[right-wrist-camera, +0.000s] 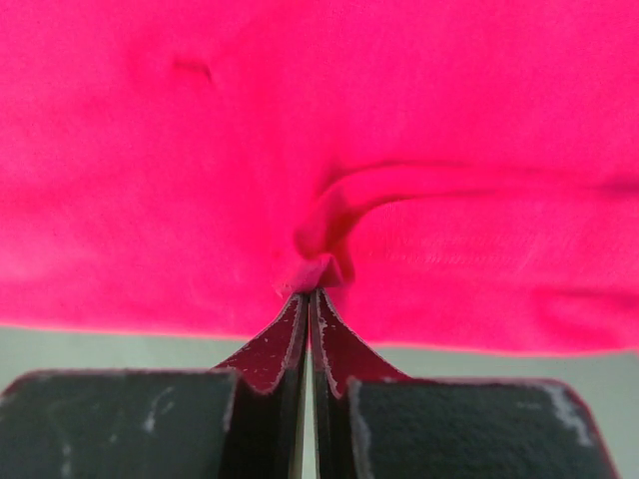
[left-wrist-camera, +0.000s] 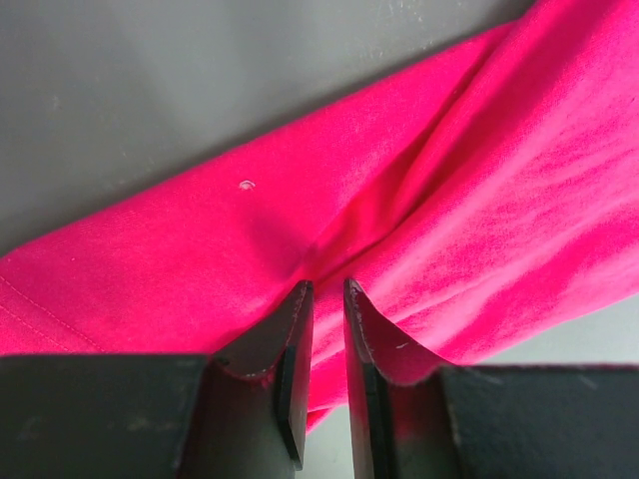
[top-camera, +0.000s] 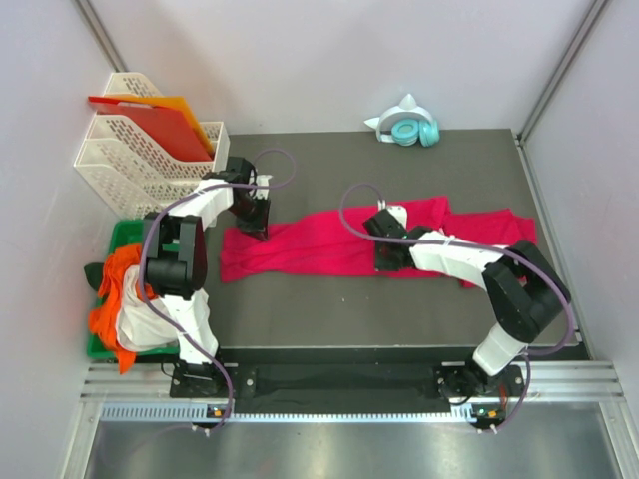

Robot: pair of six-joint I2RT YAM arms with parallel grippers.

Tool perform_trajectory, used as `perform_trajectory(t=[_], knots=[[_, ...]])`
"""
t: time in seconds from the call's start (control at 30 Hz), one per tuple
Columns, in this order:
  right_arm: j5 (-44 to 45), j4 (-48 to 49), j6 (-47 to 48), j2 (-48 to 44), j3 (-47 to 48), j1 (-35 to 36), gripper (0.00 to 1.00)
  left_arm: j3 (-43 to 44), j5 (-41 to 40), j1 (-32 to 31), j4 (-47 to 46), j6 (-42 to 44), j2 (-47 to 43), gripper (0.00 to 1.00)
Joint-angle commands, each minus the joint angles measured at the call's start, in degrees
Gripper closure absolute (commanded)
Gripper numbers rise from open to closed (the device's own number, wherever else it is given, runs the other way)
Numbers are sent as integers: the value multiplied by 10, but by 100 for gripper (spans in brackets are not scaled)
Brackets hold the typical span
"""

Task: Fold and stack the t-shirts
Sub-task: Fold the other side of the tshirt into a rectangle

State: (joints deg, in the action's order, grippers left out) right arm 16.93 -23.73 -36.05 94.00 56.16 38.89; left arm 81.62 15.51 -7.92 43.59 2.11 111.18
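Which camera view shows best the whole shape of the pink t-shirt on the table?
The top external view: there the t-shirt lies as a long strip across the table, both ends visible. The left wrist view shows only a creased part; the right wrist view only a close fold.

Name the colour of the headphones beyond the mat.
Headphones: teal and white, clearest in the top external view.

Left arm (top-camera: 180, 254): black joint housings, white link shells.
Right arm (top-camera: 504, 289): same black-and-white build.
Cables (top-camera: 280, 152): thin, grey-purple, one along each arm.
Bases (top-camera: 195, 379): black blocks on a slotted metal rail.
Left claw (left-wrist-camera: 321, 291): two black fingers with flat inner pads and worn edges.
Right claw (right-wrist-camera: 310, 296): black fingers, pale scratches, red-tinted inner faces.
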Motion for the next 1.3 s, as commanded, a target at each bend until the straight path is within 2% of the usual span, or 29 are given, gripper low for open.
perform_trajectory(t=[0.0, 0.03, 0.13, 0.27, 0.37, 0.5, 0.63, 0.73, 0.87, 1.27], knots=[[13, -9, -38, -37, -14, 29, 100, -1, 0, -2, -4, 9, 7, 76], [27, -11, -39, -42, -9, 29, 100, -1, 0, -2, -4, 9, 8, 76], [58, -25, -33, -52, 33, 25, 86, 2, 5, -2, -4, 9, 11, 76], [64, -37, -2, -47, 101, -14, 71, 5, 5, -2, -4, 8, 9, 76], [64, -37, 19, -24, 135, -48, 68, 6, 4, -2, -3, 8, 12, 76], [43, -13, 37, 33, 149, -93, 74, 5, 3, -2, -4, 7, 17, 76], [29, -4, 48, 81, 159, -126, 90, 5, 3, -3, -1, 8, 16, 76], [27, 2, 53, 95, 156, -129, 93, 4, 1, -2, -2, 9, 17, 77], [21, 5, 51, 98, 142, -129, 94, 5, 1, -2, -2, 8, 23, 77], [8, 9, 41, 30, 55, -125, 95, 20, 1, -3, 6, 4, 55, 77]])
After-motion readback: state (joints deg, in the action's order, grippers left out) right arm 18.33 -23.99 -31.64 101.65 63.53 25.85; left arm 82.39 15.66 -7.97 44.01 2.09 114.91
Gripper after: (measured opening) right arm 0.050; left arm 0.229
